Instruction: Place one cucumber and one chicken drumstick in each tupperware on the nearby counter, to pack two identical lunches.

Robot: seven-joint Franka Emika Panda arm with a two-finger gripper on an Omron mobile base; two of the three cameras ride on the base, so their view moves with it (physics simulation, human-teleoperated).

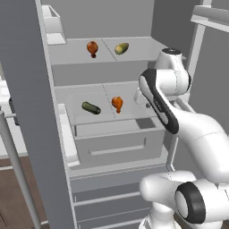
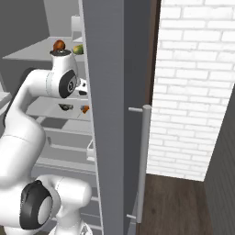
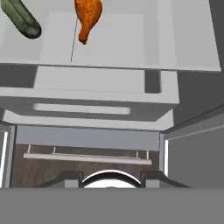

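The fridge stands open. Upper shelf (image 1: pixel 134 60), upper centre of the left base view: reddish-brown chicken drumstick (image 1: pixel 92 48) left, yellow-green cucumber (image 1: pixel 121 48) right, apart. Lower shelf (image 1: pixel 67 100), mid-frame: dark green cucumber (image 1: pixel 91 107) left, orange chicken drumstick (image 1: pixel 117 103) right, apart. Both lower items appear along the top edge of the hand view. The gripper (image 3: pixel 111 177) has its fingers apart, holding nothing.
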